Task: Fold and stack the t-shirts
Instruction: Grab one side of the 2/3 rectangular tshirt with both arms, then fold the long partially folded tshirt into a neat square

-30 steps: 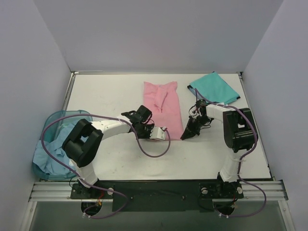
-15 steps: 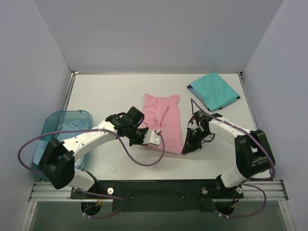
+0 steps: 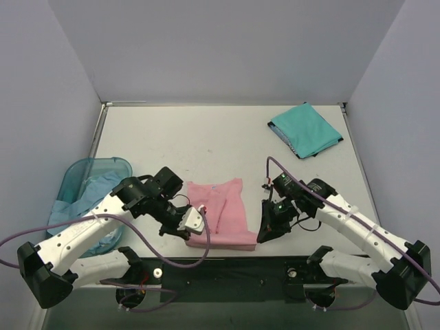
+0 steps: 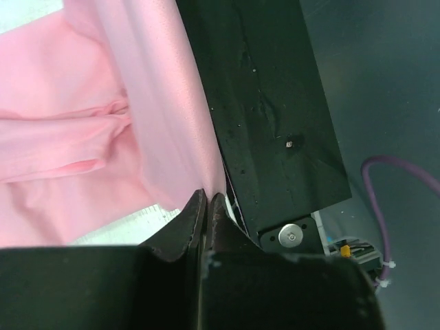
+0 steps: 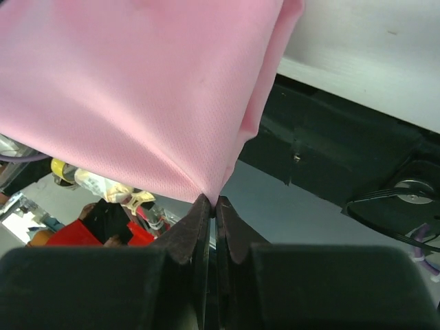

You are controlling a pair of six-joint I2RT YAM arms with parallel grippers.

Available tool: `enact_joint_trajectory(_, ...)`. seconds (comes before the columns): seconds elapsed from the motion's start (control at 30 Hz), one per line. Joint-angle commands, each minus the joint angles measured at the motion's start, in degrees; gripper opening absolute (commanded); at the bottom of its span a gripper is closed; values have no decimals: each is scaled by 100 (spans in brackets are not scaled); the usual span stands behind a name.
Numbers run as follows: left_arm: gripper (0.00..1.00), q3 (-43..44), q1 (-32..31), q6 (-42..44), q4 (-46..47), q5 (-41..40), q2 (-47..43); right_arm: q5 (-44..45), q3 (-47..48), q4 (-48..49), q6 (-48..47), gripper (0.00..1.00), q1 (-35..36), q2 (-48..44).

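The light pink t-shirt (image 3: pixel 223 213) lies at the table's near edge, its near hem lifted in my grippers. My left gripper (image 3: pixel 194 227) is shut on its near left corner; in the left wrist view the pink cloth (image 4: pixel 82 130) runs into the closed jaws. My right gripper (image 3: pixel 264 234) is shut on its near right corner; in the right wrist view the cloth (image 5: pixel 144 89) is stretched taut from the pinch. The teal green t-shirt (image 3: pixel 305 129) lies folded at the far right. The pale blue t-shirt (image 3: pixel 86 206) sits bunched in the basket.
The translucent blue plastic basket (image 3: pixel 75 175) stands at the left edge of the table. The black base rail (image 3: pixel 227 268) runs along the near edge. Purple cables loop from both arms. Grey walls close in the left, far and right sides.
Both grippers have pulled the pink t-shirt from the middle of the table toward the near edge. Both arms have drawn back and lifted their grippers.
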Motion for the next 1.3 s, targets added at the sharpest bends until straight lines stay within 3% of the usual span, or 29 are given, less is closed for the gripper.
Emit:
enact_joint_trajectory(0.0, 0, 105, 242, -891, 24, 77, -253, 369, 623, -630, 2, 0, -102, 383)
enact_joint_trajectory(0.2, 0, -10, 1532, -1515, 1035, 226, -69, 326, 1679, -217, -614, 0, -568, 2104)
enact_joint_trajectory(0.33, 0, -141, 2052, -1815, 1720, 33, 98, 203, 2417, 3, -825, 0, -815, 3009)
enact_joint_trajectory(0.63, 0, -326, 2615, -2588, 3198, -309, 941, 203, 3684, 135, -896, 0, -1158, 4567)
enact_joint_trajectory(0.93, 0, 464, 2695, -3274, 3243, -688, 2294, 370, 4254, 627, -484, 0, -1281, 5271)
enact_joint_trajectory(1.27, 0, 649, 2686, -3713, 3718, -1074, 2962, 529, 4264, 1189, -62, 0, -1421, 5596)
